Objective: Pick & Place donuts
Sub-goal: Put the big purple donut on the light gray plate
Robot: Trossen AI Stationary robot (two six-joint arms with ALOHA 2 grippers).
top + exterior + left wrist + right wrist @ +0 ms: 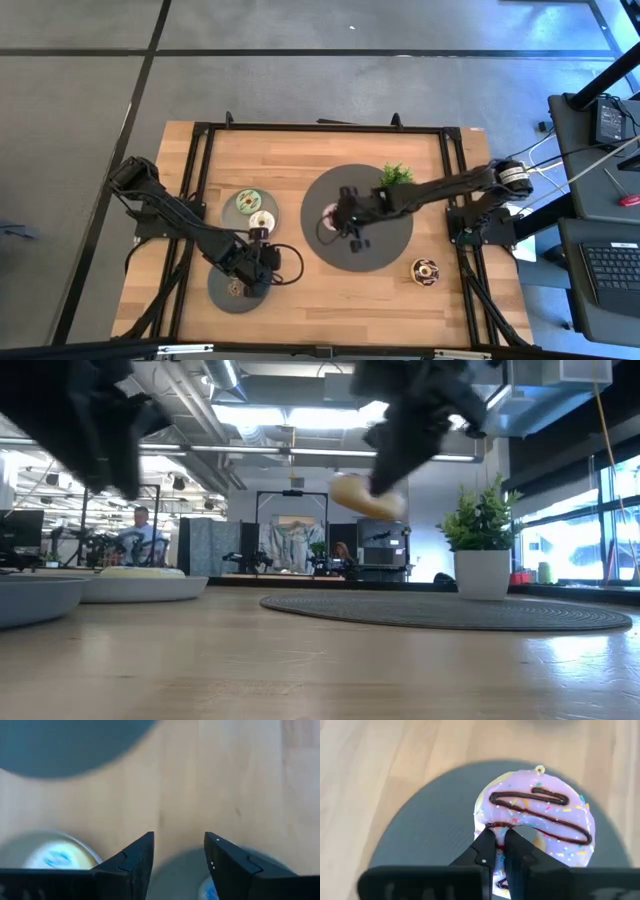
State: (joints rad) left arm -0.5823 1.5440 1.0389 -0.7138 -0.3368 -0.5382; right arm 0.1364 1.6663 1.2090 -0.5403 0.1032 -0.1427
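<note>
The right gripper (499, 851) was pinched on the rim of a pink donut (540, 822) with a brown squiggle and little sprinkles on top. It held the donut up in the air, above the big mat (395, 240) in the middle of the table (330, 290). In the low view the donut (366, 496) hung clear of the mat (450, 611), with nothing under it. A small plant (396, 175) stood on the far edge of the mat. The left gripper (179, 855) was over at the left side of the table, above a small grey plate (222, 292) near the front edge. Its fingers (137, 857) were spread a little apart and held nothing. A green donut (250, 203) and a cream donut (262, 220) lay close together on another plate (236, 214) just behind the left gripper. A dark donut (425, 269) with sprinkles lay on the bare wood at the right, near the front, apart from the mat. In the low view, two people could be seen far back in the room.
</note>
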